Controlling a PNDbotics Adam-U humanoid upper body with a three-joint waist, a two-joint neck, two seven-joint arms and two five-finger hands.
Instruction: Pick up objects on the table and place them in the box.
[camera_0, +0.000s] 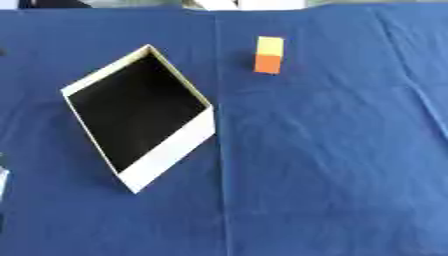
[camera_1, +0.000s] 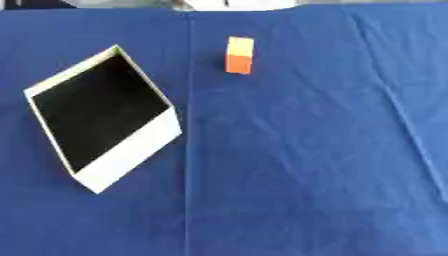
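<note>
Only the box (camera_0: 166, 155) and yellow-orange block (camera_0: 269, 55) show; either robot hand's state cannot be told.

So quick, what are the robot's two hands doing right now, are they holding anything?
Left hand: not in view, so its state cannot be told.
Right hand: not in view either, so its state cannot be told.

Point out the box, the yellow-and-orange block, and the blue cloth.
box (camera_0: 171, 150): left eye view, its white near wall.
yellow-and-orange block (camera_0: 269, 63): left eye view, its orange part.
blue cloth (camera_1: 306, 165): right eye view, bare stretch.
</note>
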